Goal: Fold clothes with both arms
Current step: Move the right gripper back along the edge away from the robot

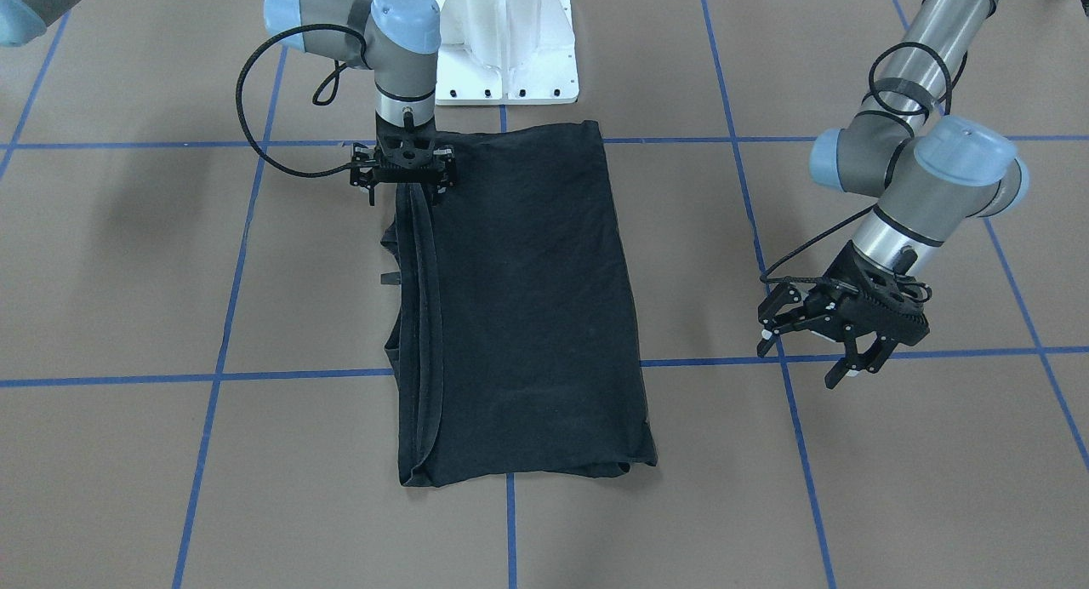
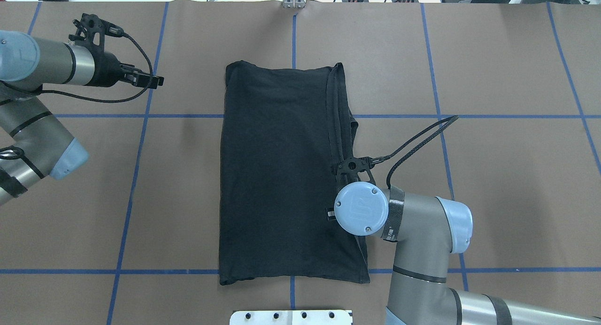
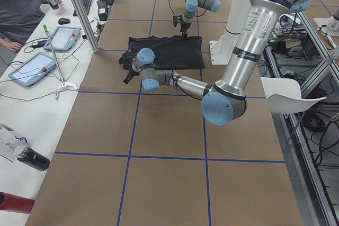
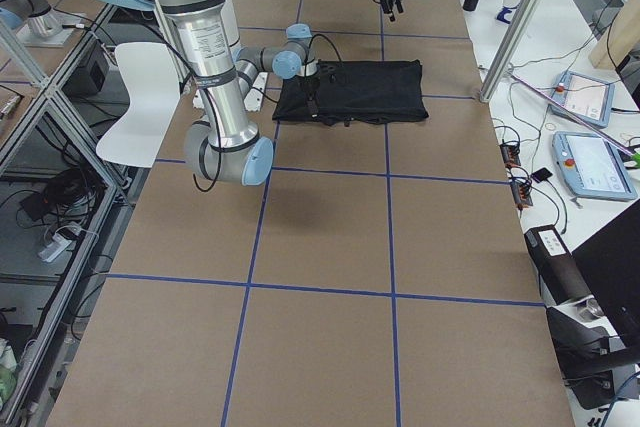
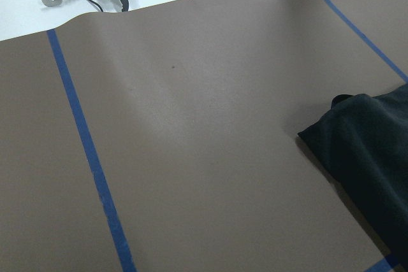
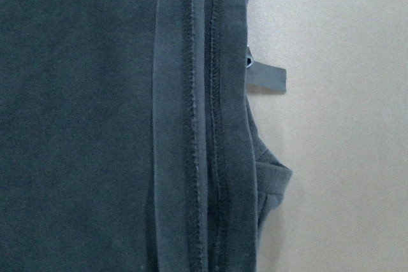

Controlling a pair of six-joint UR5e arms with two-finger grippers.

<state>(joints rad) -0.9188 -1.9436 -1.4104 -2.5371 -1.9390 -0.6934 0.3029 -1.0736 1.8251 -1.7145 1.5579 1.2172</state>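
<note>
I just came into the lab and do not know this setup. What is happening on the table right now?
Two robot arms are folding a black T-shirt. It lies on the table, already folded into a long rectangle with a plain side up. The right gripper points down over the shirt's hemmed edge on the robot's right side, and its jaws look spread. The left gripper hangs open over bare table, apart from the shirt.

Jaws parted, right gripper [image 1: 406, 194] points straight down, left gripper [image 1: 800, 364] hovers tilted.
</note>
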